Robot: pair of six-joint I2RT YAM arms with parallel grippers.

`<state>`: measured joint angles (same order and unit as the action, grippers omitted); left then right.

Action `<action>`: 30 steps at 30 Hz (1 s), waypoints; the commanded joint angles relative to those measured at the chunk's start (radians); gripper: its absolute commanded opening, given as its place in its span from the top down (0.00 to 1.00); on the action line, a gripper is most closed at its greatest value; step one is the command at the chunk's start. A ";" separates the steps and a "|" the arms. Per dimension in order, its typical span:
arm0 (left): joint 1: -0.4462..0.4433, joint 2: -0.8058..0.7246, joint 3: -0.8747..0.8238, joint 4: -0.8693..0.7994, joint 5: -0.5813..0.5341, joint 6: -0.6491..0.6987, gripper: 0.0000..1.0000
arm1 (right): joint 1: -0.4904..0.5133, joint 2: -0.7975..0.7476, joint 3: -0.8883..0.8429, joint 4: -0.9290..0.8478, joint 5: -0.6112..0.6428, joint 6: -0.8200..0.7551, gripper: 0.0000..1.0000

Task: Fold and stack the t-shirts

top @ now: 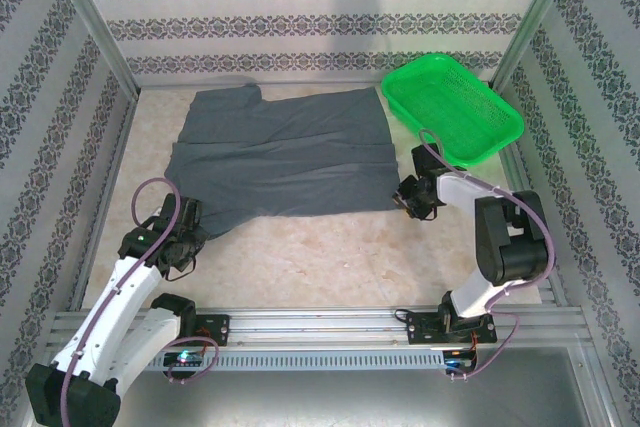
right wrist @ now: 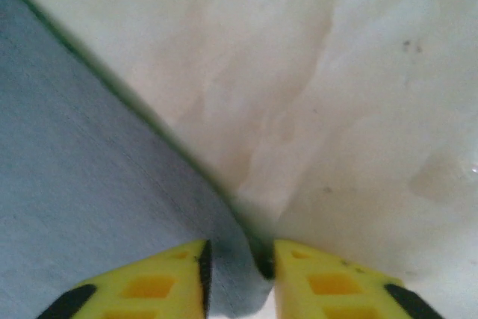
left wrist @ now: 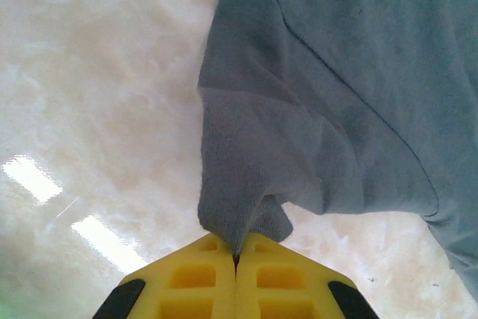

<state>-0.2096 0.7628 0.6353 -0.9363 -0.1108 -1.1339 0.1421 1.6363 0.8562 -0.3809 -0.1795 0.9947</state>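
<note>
While it lay spread flat on the pale marbled bench (top: 330,262), the dark slate-grey cloth t-shirt (top: 285,162) had its near-left sleeve pinched in the closed left end effector (left wrist: 236,255). Right end effector (right wrist: 239,259): jaws apart, straddling the near-right hem corner. Risk: shallow bite, so the thin edge could slip out when lifted.

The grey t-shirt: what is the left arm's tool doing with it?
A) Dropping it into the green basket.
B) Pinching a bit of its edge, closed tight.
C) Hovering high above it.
B: in the left wrist view the left tool is shut, with a fold of the t-shirt caught in it.
</note>
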 commanded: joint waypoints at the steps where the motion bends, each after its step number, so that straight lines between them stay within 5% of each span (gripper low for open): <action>1: -0.002 -0.016 0.020 -0.046 -0.030 0.024 1.00 | 0.017 0.034 0.033 -0.031 0.035 0.013 0.77; 8: 0.001 -0.032 -0.007 -0.060 -0.031 0.025 1.00 | 0.023 -0.003 0.017 -0.075 0.079 0.006 1.00; 16: -0.009 -0.218 -0.091 -0.150 -0.008 -0.039 1.00 | 0.045 -0.170 -0.062 -0.206 0.111 -0.035 1.00; 30: -0.009 -0.297 0.090 -0.378 -0.099 -0.160 1.00 | 0.084 -0.463 -0.105 -0.444 0.194 -0.066 1.00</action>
<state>-0.2096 0.4774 0.7036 -1.2087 -0.1646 -1.2304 0.2085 1.2106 0.7429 -0.7212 -0.0494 0.9394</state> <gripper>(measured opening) 0.058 0.063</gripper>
